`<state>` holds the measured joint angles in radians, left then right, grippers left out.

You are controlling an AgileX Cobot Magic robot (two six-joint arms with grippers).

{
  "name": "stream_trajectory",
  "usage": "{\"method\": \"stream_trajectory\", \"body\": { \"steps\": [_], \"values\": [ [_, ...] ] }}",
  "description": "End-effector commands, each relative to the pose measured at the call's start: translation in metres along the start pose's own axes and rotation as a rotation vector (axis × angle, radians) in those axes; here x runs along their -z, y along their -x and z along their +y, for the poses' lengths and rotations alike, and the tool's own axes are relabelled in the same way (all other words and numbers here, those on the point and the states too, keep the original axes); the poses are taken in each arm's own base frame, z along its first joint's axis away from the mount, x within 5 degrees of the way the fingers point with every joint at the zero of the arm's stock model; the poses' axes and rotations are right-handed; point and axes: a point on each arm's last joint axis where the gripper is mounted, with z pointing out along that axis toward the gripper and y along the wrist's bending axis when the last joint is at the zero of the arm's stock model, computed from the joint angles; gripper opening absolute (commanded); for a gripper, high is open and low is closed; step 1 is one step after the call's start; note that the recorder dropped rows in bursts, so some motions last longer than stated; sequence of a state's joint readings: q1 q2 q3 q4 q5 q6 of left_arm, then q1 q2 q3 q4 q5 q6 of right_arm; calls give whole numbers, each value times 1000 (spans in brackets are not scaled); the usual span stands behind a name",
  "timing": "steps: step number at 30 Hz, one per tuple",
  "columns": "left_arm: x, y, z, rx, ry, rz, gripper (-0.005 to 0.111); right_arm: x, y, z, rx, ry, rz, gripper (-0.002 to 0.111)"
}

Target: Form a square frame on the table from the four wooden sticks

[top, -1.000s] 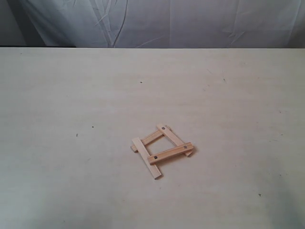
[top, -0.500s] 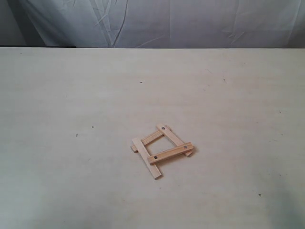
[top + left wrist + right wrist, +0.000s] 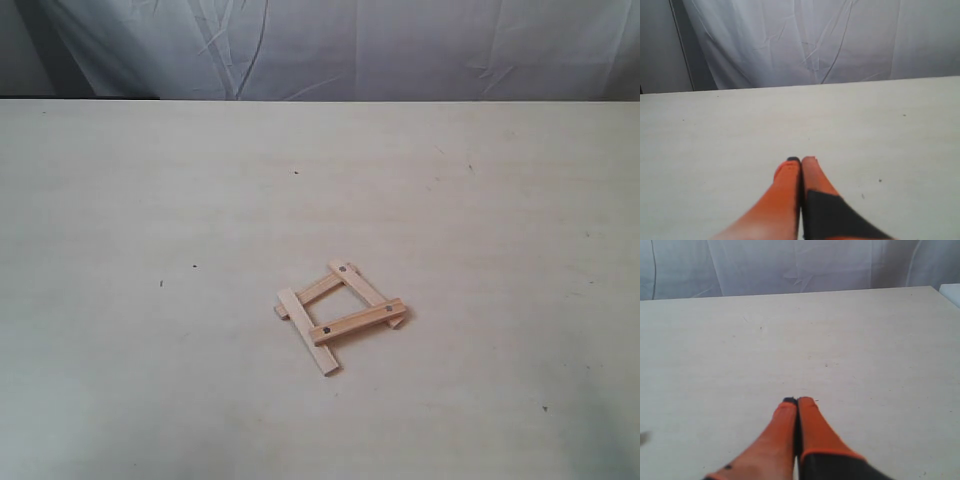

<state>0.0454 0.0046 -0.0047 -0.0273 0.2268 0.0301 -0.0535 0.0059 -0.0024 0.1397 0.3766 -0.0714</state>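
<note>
Am seeing frame (image 3: 340, 312) lying lower centre of exterior view on tabletop (image 3: 150, 200), sticks overlapping, ends overhanging. Left jaws and right jaws both pressed together, gripping nothing, frame absent from wrist views. Am judging risk: any approach nudging stacked sticks, skewing square.

You see the four wooden sticks (image 3: 355, 322) as bare light tan wood, matt, with small dark dots near some ends. The table (image 3: 150, 200) reads pale beige, matt, faint grain, tiny dark specks. The backdrop cloth (image 3: 350, 50) is white, creased fabric. The left gripper (image 3: 801, 161) and right gripper (image 3: 798, 401) look smooth, matt orange; plastic or rubber, you cannot tell.
</note>
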Motion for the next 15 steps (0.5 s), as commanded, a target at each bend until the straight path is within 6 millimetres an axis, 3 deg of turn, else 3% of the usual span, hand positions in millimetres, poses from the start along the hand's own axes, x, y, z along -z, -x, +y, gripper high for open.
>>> {"method": "stream_trajectory", "body": {
  "steps": [1, 9, 11, 15],
  "values": [
    [1, 13, 0, 78, -4, -154, 0, 0, 1, 0, -5, -5, -18, 0],
    [8, 36, 5, 294, 0, -426, 0, 0, 1, 0, -5, -5, -18, 0],
    [8, 38, 5, 324, -13, -402, 0, 0, 1, 0, -5, -5, -18, 0],
    [13, 77, -1, 237, -40, -239, 0, 0, 1, 0, -5, -4, -15, 0]
  ]
}}
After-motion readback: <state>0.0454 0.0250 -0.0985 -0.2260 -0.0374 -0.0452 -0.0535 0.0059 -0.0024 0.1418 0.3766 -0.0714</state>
